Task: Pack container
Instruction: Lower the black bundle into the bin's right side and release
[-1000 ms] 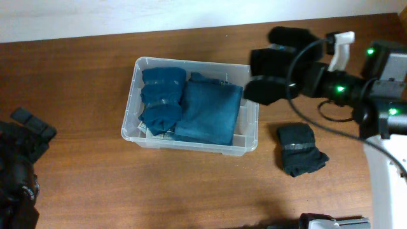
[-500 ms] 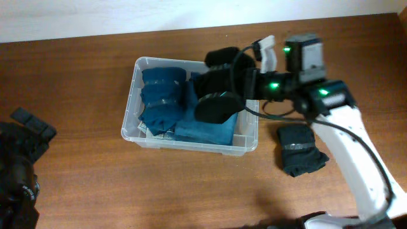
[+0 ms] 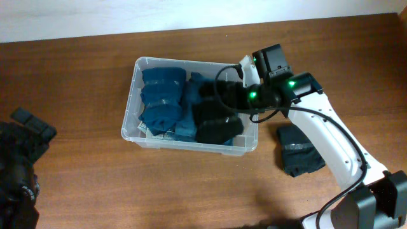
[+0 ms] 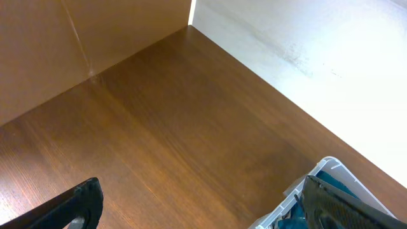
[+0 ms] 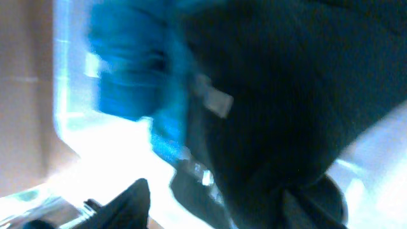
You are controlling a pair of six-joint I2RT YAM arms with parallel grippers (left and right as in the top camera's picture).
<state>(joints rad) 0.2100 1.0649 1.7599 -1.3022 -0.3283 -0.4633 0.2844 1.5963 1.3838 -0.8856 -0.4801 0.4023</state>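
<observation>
The clear plastic container (image 3: 136,66) stands at the table's middle with blue folded clothes (image 3: 162,95) in its left half. My right gripper (image 3: 219,113) is over the container's right half, opening to let go of a bulky black cloth bundle (image 3: 216,124) that lies low on the blue clothes. In the right wrist view the black bundle (image 5: 286,95) fills the space between my fingers (image 5: 132,198), with the blue clothes (image 5: 127,70) beyond. My left gripper (image 4: 203,207) is open and empty at the table's left, with the container's corner (image 4: 321,170) just in its view.
A second dark rolled bundle (image 3: 300,149) lies on the wooden table right of the container, under my right arm (image 3: 318,127). My left arm (image 3: 19,165) sits at the left edge. A pale wall (image 3: 127,16) runs along the far side.
My right gripper has carried the black bundle from the right of the container leftward and down into its right half. The left arm has not moved.
</observation>
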